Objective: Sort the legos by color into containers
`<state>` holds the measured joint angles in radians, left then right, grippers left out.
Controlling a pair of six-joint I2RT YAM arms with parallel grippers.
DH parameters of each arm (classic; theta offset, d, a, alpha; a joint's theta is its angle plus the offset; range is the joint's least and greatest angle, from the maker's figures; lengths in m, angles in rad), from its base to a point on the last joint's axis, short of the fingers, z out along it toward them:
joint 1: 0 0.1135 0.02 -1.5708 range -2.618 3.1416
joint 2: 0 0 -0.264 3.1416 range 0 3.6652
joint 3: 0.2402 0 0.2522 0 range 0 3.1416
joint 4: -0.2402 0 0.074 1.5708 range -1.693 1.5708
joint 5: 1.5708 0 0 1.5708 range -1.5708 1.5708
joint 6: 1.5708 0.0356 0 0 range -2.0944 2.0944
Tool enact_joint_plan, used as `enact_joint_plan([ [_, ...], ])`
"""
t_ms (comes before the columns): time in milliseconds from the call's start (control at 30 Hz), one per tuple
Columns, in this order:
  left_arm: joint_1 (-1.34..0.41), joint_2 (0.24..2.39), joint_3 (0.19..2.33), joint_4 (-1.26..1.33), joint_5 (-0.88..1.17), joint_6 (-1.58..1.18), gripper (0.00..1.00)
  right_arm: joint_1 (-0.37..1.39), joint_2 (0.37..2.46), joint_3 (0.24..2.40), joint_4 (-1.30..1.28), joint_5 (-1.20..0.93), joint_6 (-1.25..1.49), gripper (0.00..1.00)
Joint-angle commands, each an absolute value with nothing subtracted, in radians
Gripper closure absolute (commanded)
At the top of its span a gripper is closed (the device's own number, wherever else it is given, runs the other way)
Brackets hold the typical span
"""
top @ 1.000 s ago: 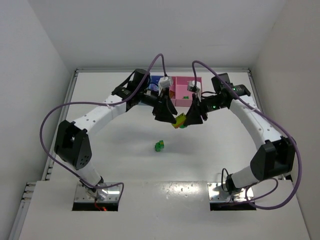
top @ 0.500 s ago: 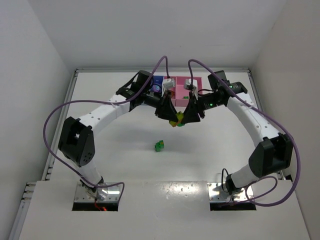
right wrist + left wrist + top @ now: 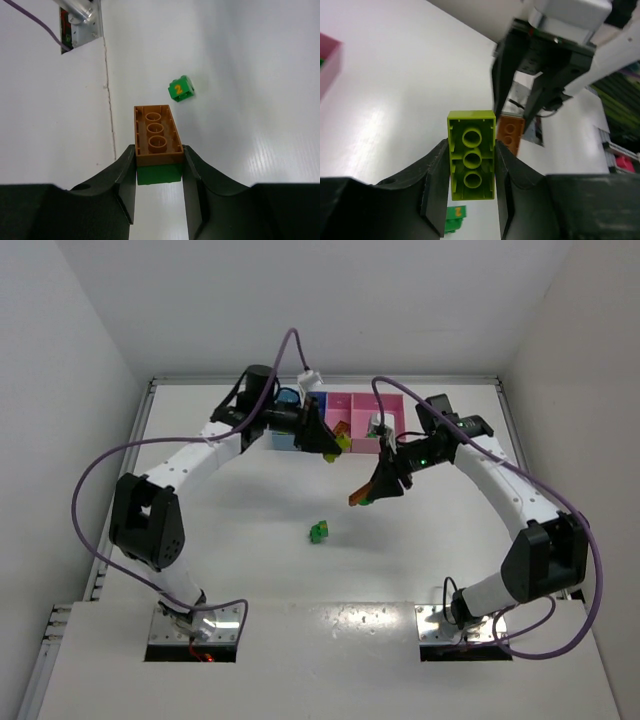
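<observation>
The left gripper (image 3: 327, 442) hangs at the front edge of the bins (image 3: 393, 400), over the join of the blue and pink ones. Its fingers pinch a lime brick (image 3: 471, 155) by its long sides. That placement suggests the brick is about to be dropped in a bin, though which compartment lies beneath it cannot be told from above. The grip leaves most of the brick sticking out past the fingertips, so opening the jaws should free it cleanly. The lime brick is a single piece, hollow underside toward the wrist camera with three round tubes in a row, and nothing is attached to it.

To the right and nearer the bases, the right gripper (image 3: 377, 485) holds an orange brick (image 3: 156, 136) above bare table (image 3: 250, 540), apart from the bins. Its fingers also clamp the long sides. The orange brick has the same shape, with three tubes showing. A green piece (image 3: 159, 175) sits against its gripped end, between the fingers. Whether the two are clipped together is not clear. If they are, the pair is two colours and probably needs splitting, which would explain why it is held away from the bins.

A small green brick (image 3: 319, 531) with a yellow "2" lies loose on the table, between the arms and well short of the bins.
</observation>
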<state>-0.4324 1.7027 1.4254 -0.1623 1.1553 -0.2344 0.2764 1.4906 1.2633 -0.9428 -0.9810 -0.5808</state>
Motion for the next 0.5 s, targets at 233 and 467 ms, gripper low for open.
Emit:
enact_joint_plan([
  [233, -0.334, 1.672, 1.472, -0.177, 0.404, -0.285, 1.0, 0.241, 1.439, 1.253, -0.922, -0.953, -0.609, 0.98],
  [467, -0.354, 1.842, 1.604, -0.265, 0.075, -0.235, 0.85, 0.21, 1.439, 1.253, -0.885, -0.931, -0.56, 0.98],
])
